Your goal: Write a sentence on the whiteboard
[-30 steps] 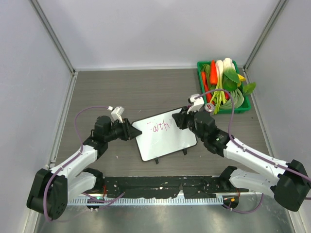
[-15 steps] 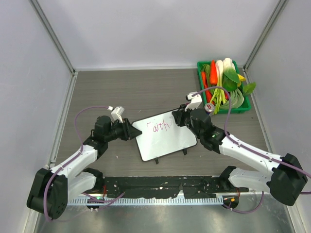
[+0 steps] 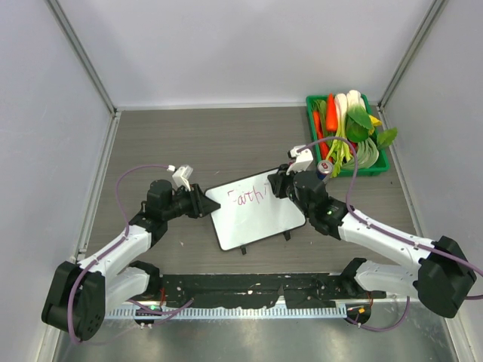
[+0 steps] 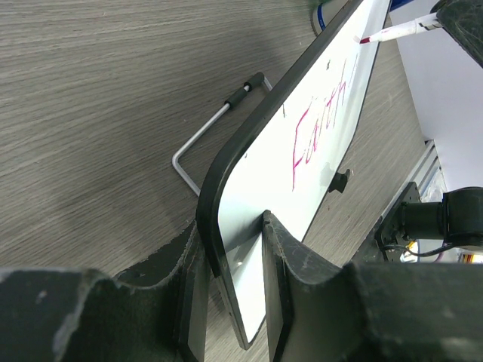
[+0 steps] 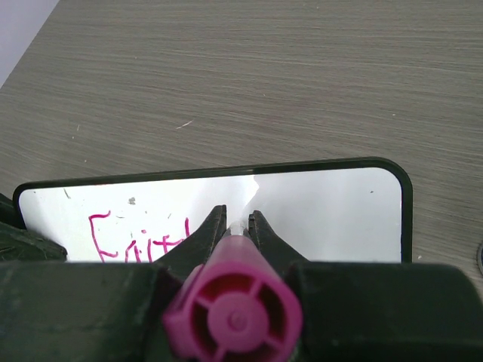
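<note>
right pincer (image 5: pixel 235 220) edged left, clamped on marker (image 5: pixel 234 317); left pincer (image 4: pixel 230 294) clamped on whiteboard (image 4: pixel 256 204).

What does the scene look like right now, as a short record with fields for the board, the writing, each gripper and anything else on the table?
Whiteboard: mid-table, left edge clamped
Writing: pink "Faith", one word only, sentence not finished
Left gripper: shut on the whiteboard's edge
Right gripper: shut on a pink marker, tip at the board just right of the word
Other: green crate of vegetables at the far right corner of the table
</note>
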`<state>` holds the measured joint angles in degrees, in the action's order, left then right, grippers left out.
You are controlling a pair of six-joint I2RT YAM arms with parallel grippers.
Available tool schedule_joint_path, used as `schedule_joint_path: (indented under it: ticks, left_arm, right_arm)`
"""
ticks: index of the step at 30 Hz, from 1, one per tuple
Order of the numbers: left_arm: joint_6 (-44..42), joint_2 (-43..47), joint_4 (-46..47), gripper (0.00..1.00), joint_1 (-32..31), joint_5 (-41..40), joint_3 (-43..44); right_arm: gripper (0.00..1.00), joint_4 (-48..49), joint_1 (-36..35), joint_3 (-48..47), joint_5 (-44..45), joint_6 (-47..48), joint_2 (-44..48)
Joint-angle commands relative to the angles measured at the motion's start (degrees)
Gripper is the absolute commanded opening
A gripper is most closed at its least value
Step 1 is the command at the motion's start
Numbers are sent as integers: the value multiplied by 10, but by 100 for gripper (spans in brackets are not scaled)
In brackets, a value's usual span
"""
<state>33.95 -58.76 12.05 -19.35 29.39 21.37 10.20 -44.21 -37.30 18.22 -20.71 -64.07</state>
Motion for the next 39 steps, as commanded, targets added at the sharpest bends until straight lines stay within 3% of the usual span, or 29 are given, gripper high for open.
schedule_joint_path:
  ticks: [1, 10, 39]
  left_arm:
    - [-40, -6, -7, 3, 7, -45, -10]
    - [-40, -7, -7, 2, 8, -44, -10]
    - [-40, -7, -5, 0, 8, -42, -11]
  right_arm:
    - [1, 23, -4, 6, 19, 0, 3]
    - [1, 3, -4, 13, 18, -1, 50]
    - [1, 16, -3, 39, 20, -4, 25]
